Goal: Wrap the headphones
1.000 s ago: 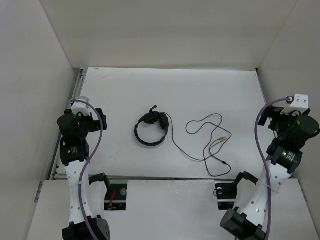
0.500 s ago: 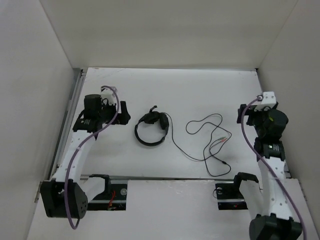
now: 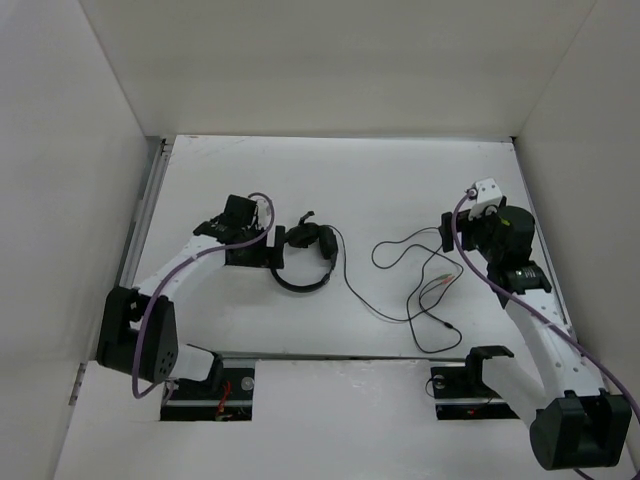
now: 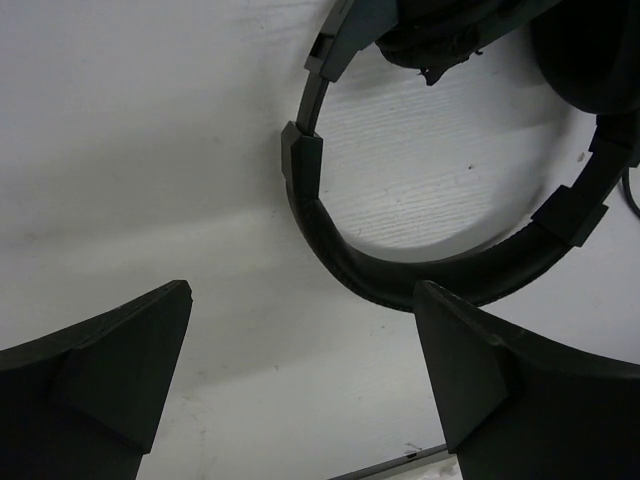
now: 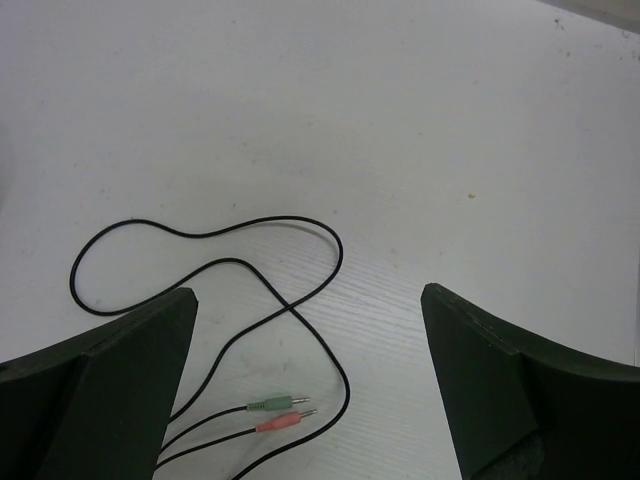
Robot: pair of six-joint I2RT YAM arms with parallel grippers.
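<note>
A white table (image 3: 400, 180), walled on three sides, carrying everything else. Reaching over it, the left arm (image 3: 175, 275) from 8 o'clock and the right arm (image 3: 530, 300) from 4 o'clock.

At the end of the first, the left gripper (image 4: 302, 292): spread wide, holding nothing, poised just at 9 o'clock of the headphones (image 3: 312, 240). In its wrist view, the headband (image 4: 345, 258) curving across at 12 o'clock of the open fingers, near both but touching neither.

At the end of the second, the right gripper (image 5: 308, 292): likewise spread wide and empty, hovering at 3 o'clock of the farthest loop, in contact with nothing.

Next in size, the headphones themselves: lying flat a little toward 9 o'clock of the table's middle, earcups at 12 o'clock, headband bowed toward 6.

Then the cable (image 5: 200, 236): slack, trailing from the headphones toward 3 and 4 o'clock in open loops, crossing itself more than once, wound around nothing.

Smallest, the green plug (image 5: 265, 404) and red plug (image 5: 278, 423): side by side at 6 o'clock in the right wrist view, loose on the table.

By the look of it, wrapping not yet begun: no turn of cable around headband or earcups, only the approach made. Left to do, most likely: steady the headphones, take up the cable, wind it turn by turn, tuck in the plugs.
</note>
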